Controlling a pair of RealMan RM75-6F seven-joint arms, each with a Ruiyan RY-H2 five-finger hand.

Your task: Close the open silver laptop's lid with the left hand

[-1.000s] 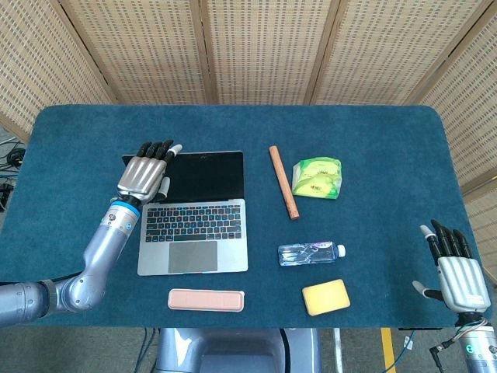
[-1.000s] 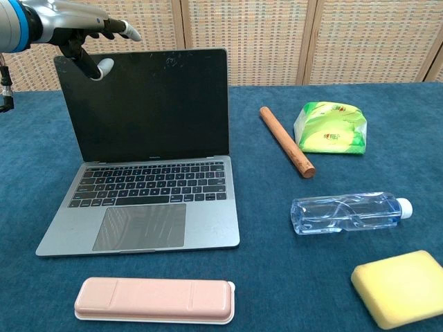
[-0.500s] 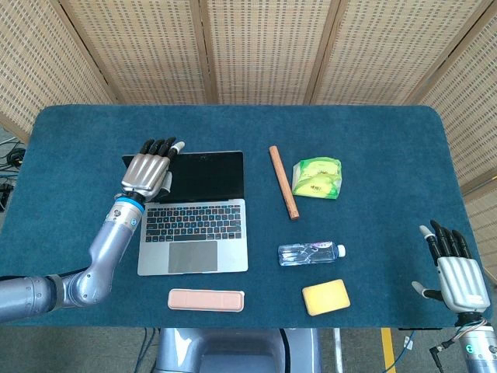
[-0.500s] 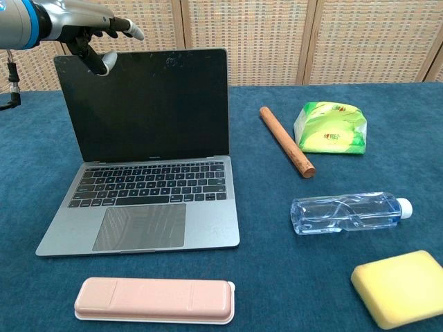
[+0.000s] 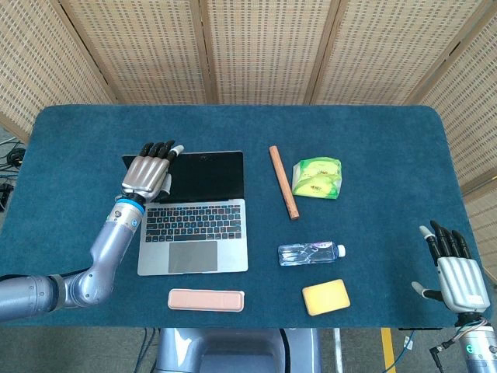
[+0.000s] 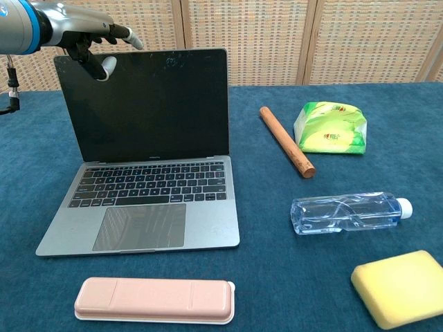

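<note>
Toward the left half of the surface [image 5: 70, 148], the silver laptop [image 6: 149, 176] stands fully open, its lid upright. At the lid's top left corner hovers the left robot hand [image 5: 147, 170], fingers spread, holding nothing; closing seems unstarted.

It looks like a robot test room or lab, because a table [image 5: 78, 124] with dark teal cloth stands in front of folding woven screens [image 5: 264, 47], and behind the table, at its left edge, cables [image 5: 9, 159] lie on a grey floor.
</note>
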